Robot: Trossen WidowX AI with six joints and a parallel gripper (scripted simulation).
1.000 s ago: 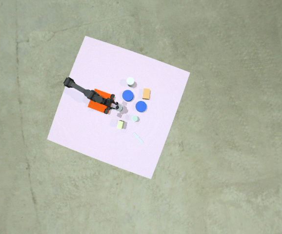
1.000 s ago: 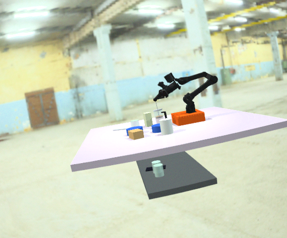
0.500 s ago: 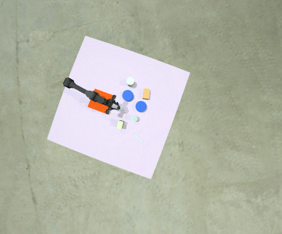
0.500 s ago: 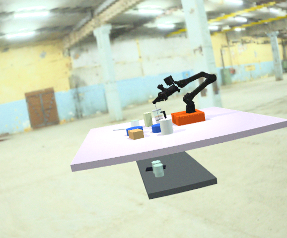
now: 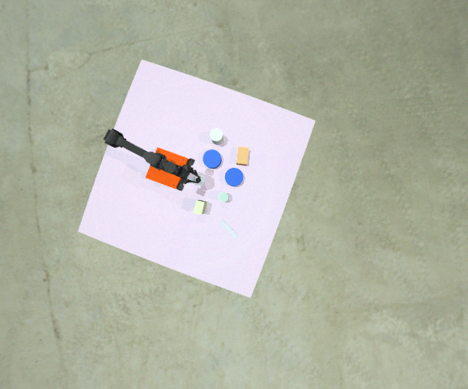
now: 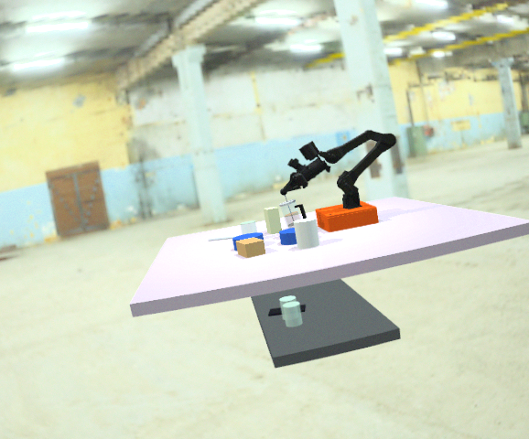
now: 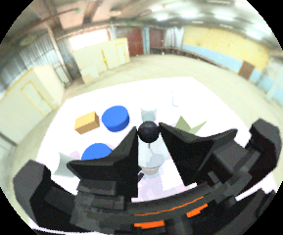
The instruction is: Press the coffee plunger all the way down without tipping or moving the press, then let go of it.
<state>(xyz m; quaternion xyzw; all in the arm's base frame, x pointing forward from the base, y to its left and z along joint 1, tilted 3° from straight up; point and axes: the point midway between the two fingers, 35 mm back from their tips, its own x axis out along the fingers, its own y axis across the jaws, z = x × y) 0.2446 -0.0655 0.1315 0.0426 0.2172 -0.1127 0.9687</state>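
The coffee press stands on the table, just in front of my orange base. Its body is see-through, with 1 dark handle at the side facing the base in the exterior view. The thin rod still shows above the rim, so the plunger is short of fully down.

Condition of pincer: closed on the round black knob, 1 finger on each side.

Handling, by judgement: the body looks light and possibly fragile, the knob hard and perhaps slippery, the rod stiff but slim enough to bind under side load. The knob is the correct hold; the handle would invite tipping. Pressure should run straight along the rod, slowly, then release at the bottom.

Surroundings: 2 blue discs and 1 pale yellow block stand near, liable to be struck if the press slides.
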